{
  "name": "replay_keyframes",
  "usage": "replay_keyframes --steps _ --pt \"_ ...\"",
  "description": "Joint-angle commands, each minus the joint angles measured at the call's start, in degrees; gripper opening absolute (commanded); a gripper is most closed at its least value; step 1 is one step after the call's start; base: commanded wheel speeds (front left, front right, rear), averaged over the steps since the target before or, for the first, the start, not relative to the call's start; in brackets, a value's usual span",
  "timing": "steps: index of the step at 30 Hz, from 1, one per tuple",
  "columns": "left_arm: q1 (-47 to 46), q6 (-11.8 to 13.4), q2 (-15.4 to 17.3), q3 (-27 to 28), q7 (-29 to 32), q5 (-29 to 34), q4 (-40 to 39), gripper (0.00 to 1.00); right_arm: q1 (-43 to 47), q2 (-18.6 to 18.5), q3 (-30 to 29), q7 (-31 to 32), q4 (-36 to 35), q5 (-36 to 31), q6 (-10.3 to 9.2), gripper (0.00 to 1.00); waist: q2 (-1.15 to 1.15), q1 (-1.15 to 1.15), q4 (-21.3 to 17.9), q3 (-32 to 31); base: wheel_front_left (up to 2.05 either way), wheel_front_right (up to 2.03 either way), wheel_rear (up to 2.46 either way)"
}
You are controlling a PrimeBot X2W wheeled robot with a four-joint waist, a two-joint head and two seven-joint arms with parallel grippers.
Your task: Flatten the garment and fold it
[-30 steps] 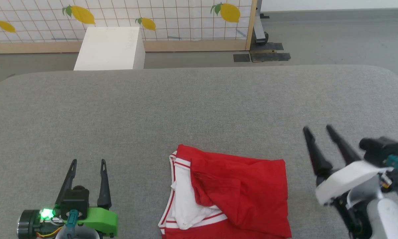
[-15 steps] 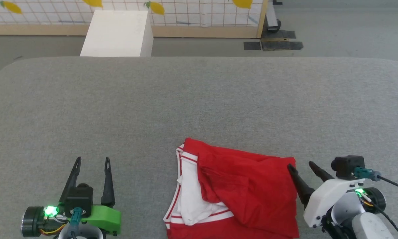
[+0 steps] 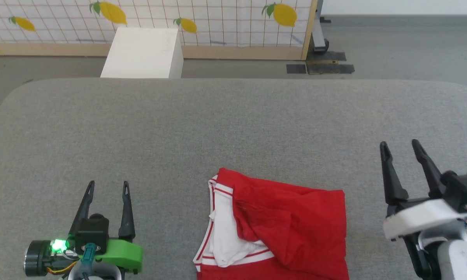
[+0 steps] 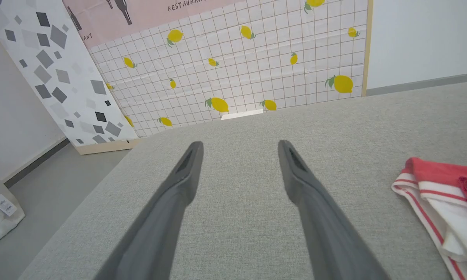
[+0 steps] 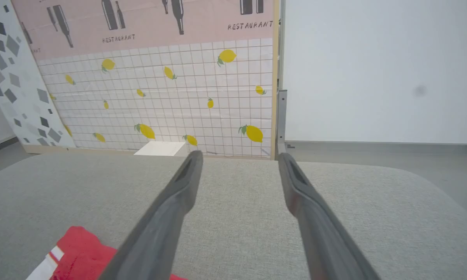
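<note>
Your shirt [image 3: 292, 221] lies bunched on the grey tabletop [image 3: 218, 116], at the near side and a little right of the middle. Its lower part runs off the bottom of the head view. The red body is folded over itself, with a straight right edge and a creased top edge. On its left side a white sleeve with red-and-white striped trim pokes out from under the red cloth. No lettering shows.

Your left gripper [image 3: 109, 183] sits over the near left of the tabletop, well apart from the sleeve trim. Its jaws are spread wide and hold nothing, with bare cloth-covered surface between and ahead of them.

Your right gripper [image 3: 399, 143] is to the right of the shirt, near its right edge but apart from it. Its jaws are also released and empty, tips pointing toward the far side.

You have open room across the whole far half of the tabletop, from the rounded left corner to the rounded right corner. Beyond the far edge stand a white box [image 3: 144, 52] and a lemon-print screen [image 3: 225, 23], both off the tabletop, on the grey floor [image 3: 393, 46].
</note>
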Motion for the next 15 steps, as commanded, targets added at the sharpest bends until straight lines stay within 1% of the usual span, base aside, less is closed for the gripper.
replay_keyframes --steps 1,5,8,12,15 --pt "0.6 0.6 0.0 -0.1 -0.2 -0.1 -0.6 1.00 1.6 0.6 -0.8 -1.0 -1.4 -1.4 -0.09 1.00 0.00 0.00 -0.3 -0.7 0.00 0.00 0.00" --pt "0.9 1.1 -0.1 -0.4 -0.2 0.1 -2.1 1.00 3.9 2.4 -4.0 -3.8 -5.5 -3.7 -0.09 1.00 0.00 0.00 -0.6 -1.5 0.00 0.00 0.00" --pt "1.0 1.1 -0.1 -0.7 -0.2 0.1 -3.3 1.00 5.2 3.0 -4.9 -4.9 -6.8 -4.0 -0.09 1.00 0.00 0.00 -0.8 -1.9 0.00 0.00 0.00" --pt "1.0 0.6 -0.3 -0.6 -0.2 -0.9 -4.6 1.00 7.1 3.3 -4.9 -6.4 -7.2 -4.5 -0.09 1.00 0.00 0.00 -0.8 -2.3 0.00 0.00 0.00" --pt "1.1 0.3 -0.3 -0.3 -0.2 -1.4 -5.0 1.00 8.5 3.4 -4.1 -7.3 -6.5 -3.4 -0.09 1.00 0.00 0.00 -0.7 -2.5 0.00 0.00 0.00"
